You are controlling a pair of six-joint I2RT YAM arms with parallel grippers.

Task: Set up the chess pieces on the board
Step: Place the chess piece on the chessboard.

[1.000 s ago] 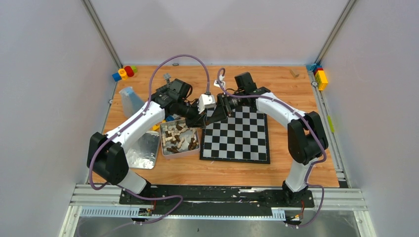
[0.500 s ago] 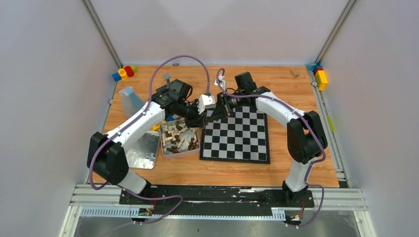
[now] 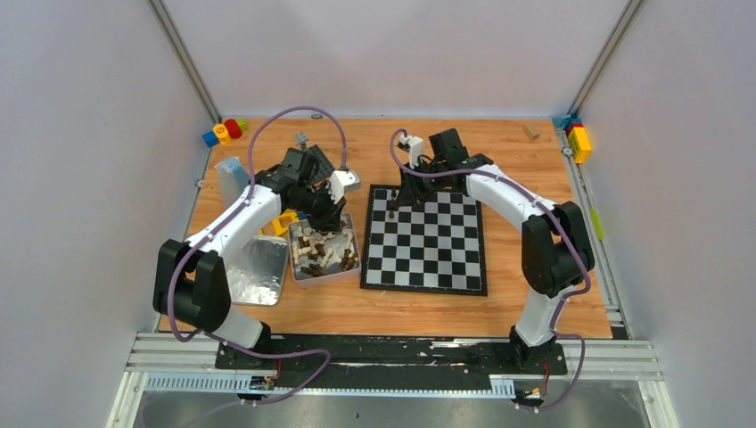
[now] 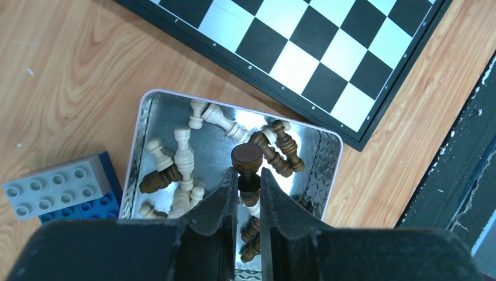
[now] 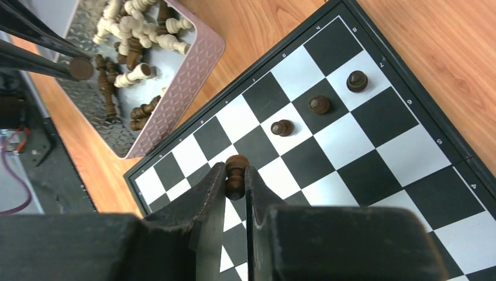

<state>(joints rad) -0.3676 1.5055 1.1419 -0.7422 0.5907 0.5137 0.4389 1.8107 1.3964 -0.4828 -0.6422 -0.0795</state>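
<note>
Over at the board (image 3: 437, 251) on the wooden desk (image 3: 535, 178), the right fingers (image 5: 207, 193) are clenched on a dark brown pawn (image 5: 236, 170), pinching it by the body with its round head poking out past the tips. It hangs over a square in the second row in from the board's left edge; whether its foot touches the square, I cannot tell. Ahead of it in that same row stand three dark pawns (image 5: 319, 104), upright, one per square, running toward the board's far corner. Just beside the board's left edge sits the shiny tin (image 4: 135, 164), and in it lie the loose chess pieces (image 4: 184, 155), cream and dark brown jumbled together, nearly all of them tipped on their sides. Right above that tin the left fingers (image 4: 222, 202) are grasping a dark brown piece (image 4: 246, 159), clamped tight at its neck, its round end facing the wrist camera, lifted clear of the heap below. At the tin's far end rests a grey and blue brick (image 4: 58, 190), flat on the wood.
</note>
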